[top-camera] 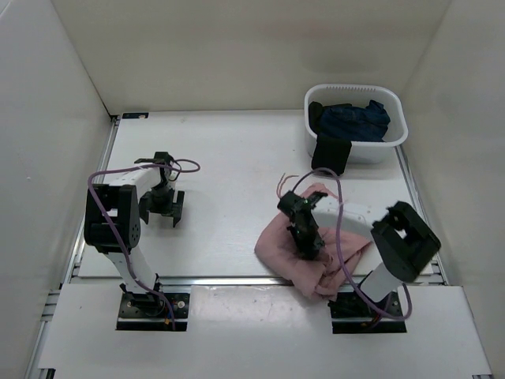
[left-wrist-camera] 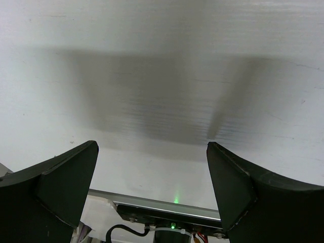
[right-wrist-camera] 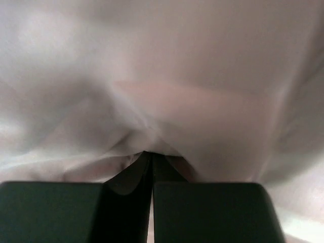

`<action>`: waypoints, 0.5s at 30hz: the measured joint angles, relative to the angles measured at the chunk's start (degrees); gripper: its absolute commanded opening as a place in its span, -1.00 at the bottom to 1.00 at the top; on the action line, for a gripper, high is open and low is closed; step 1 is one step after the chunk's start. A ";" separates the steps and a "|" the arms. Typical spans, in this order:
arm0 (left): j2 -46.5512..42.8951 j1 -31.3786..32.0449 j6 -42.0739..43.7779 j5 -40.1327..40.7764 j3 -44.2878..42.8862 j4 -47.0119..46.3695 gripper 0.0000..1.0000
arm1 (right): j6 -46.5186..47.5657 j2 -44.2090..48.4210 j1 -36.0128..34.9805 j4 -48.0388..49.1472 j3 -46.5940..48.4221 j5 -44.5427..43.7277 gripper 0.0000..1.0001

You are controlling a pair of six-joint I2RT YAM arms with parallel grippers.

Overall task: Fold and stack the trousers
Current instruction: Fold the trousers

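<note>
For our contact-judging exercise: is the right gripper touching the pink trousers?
Touching. The right wrist view shows the right gripper shut, with the trousers bunched right against its tips.

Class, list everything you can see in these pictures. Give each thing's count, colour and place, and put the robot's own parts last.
trousers: one pair, dusty pink, crumpled at the near right of the table
basket: one, white, far right of the table
navy garment: one, dark blue, inside the basket
black cloth: one, black, hanging over the basket's front rim
table: one, white, walled on three sides
cables: two, purple, one looped along each arm
left gripper: one, black, fingers open over bare table on the left
right gripper: one, black, fingers shut on the trousers
</note>
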State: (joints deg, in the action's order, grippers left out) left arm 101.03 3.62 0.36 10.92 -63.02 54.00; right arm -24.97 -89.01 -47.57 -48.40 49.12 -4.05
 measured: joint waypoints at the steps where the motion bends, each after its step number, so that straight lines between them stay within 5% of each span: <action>1: 0.00 0.00 0.00 0.02 0.04 0.00 1.00 | 0.02 -2.47 1.64 0.48 2.38 1.79 -1.00; 15: -1.27 0.00 -0.17 2.23 -6.54 0.15 1.00 | -12.61 -35.12 8.94 15.67 49.33 10.14 -0.96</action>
State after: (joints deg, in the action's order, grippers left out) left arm 99.77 3.62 0.19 13.15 -69.56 54.15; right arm -37.58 -124.14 -38.63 -32.73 98.45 6.09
